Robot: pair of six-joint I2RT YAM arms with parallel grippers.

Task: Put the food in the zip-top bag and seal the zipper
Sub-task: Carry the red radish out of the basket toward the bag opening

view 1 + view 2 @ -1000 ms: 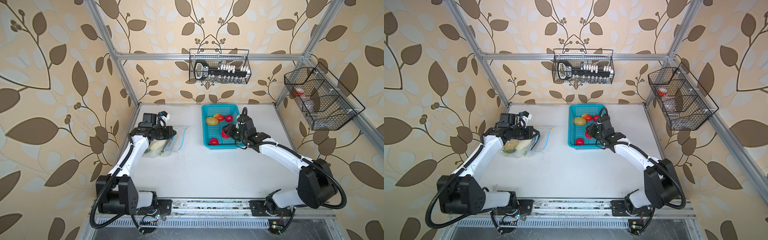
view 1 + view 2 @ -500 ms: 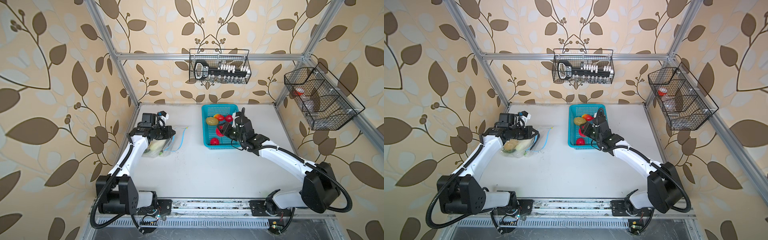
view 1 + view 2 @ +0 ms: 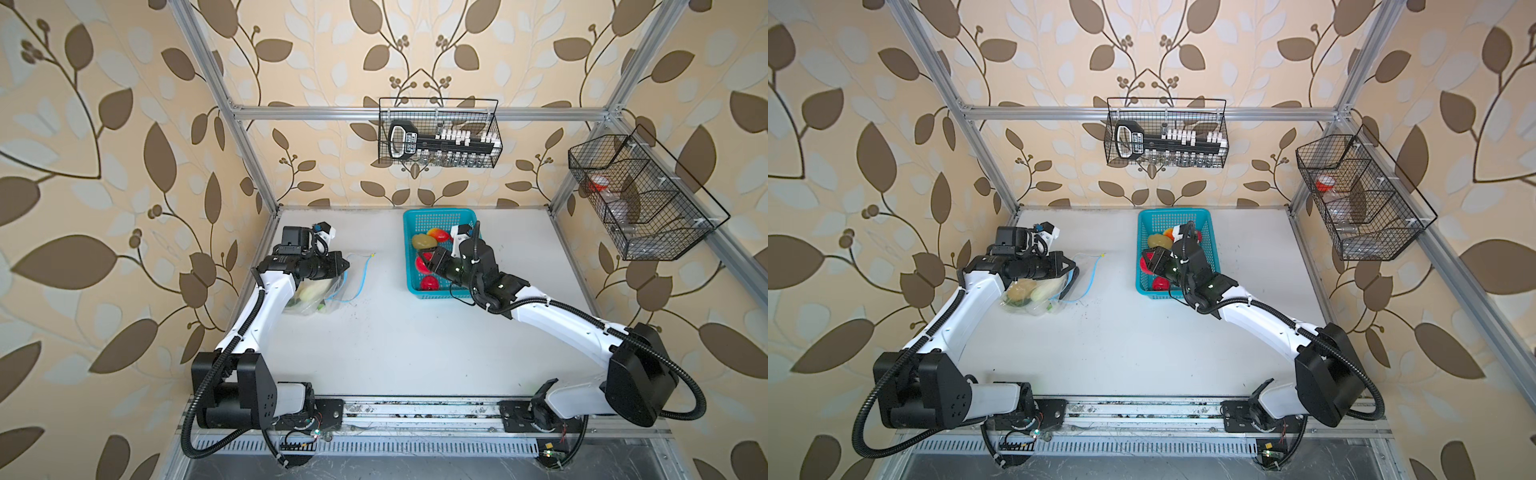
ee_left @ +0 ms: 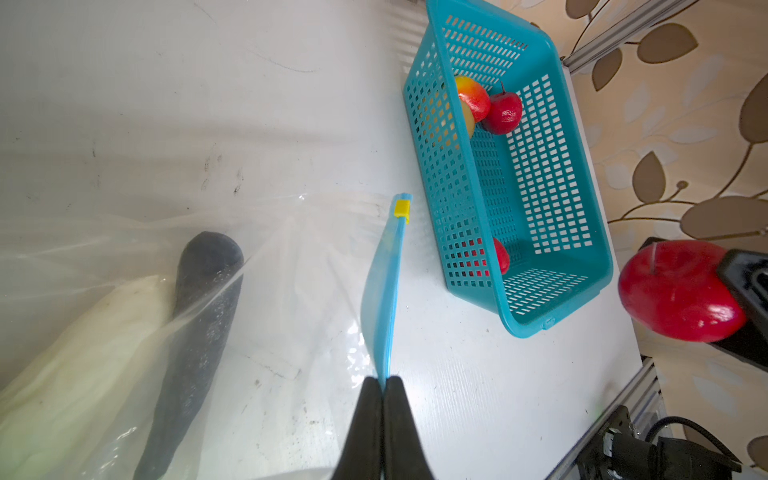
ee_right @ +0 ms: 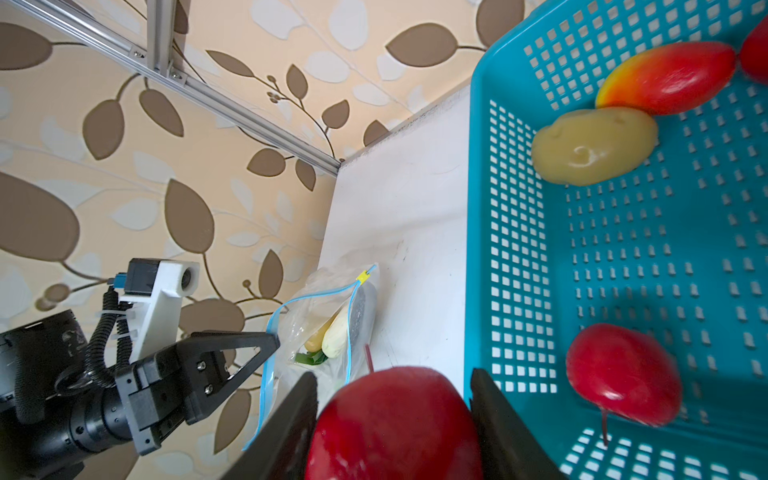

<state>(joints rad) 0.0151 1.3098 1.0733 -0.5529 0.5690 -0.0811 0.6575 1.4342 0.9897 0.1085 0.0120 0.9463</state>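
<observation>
Near the worktop's [image 3: 395, 340] left edge lies the zip-top bag [image 3: 322, 297], mouth agape, with the white oblong vegetable [image 4: 83, 353] and dark eggplant [image 4: 199, 332] inside. The left gripper [image 4: 382, 388] pinches the zipper [image 4: 384, 291], away from its yellow slider [image 4: 402, 208]. The right gripper [image 5: 392, 386] clasps a red round fruit [image 5: 395, 424], seemingly raised over the turquoise basket [image 3: 440, 216] by the back edge, which holds a potato [image 5: 594, 151], red-yellow fruit [image 5: 665, 79] and second red fruit [image 5: 623, 374].

No readable txt anywhere tbh. Only candidate is a white label [image 3: 409, 143] on the black handle thing [image 3: 397, 132] in the hanging wire basket [image 3: 440, 118]. It shows in both top views but it's way too small/blurry to make out.
</observation>
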